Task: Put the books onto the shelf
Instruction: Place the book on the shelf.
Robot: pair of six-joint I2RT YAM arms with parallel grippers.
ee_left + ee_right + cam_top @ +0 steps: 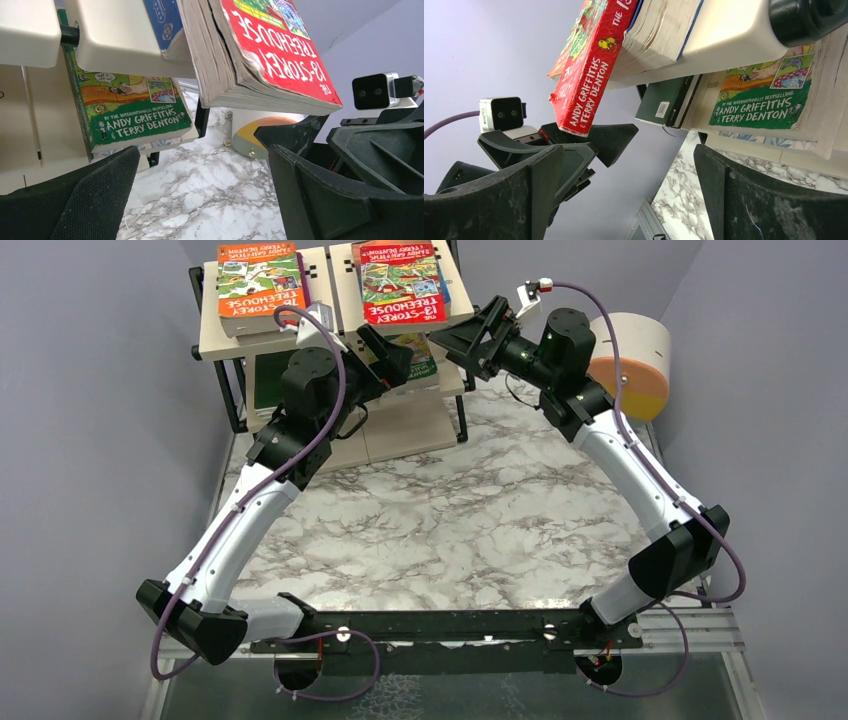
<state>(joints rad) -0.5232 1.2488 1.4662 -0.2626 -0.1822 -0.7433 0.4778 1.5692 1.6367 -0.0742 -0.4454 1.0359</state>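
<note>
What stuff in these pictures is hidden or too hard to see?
Top view: lower tiers of the shelf, under its top boards and the left gripper.
Left wrist: cover of the red Treehouse book, cut by the top edge.
Left wrist: the blue book, mostly beneath the red one.
Right wrist: title of the dark green book, too small.

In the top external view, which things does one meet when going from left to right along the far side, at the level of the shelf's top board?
orange Treehouse book → red 13-Storey Treehouse book → right gripper → round beige-and-orange drum
</note>
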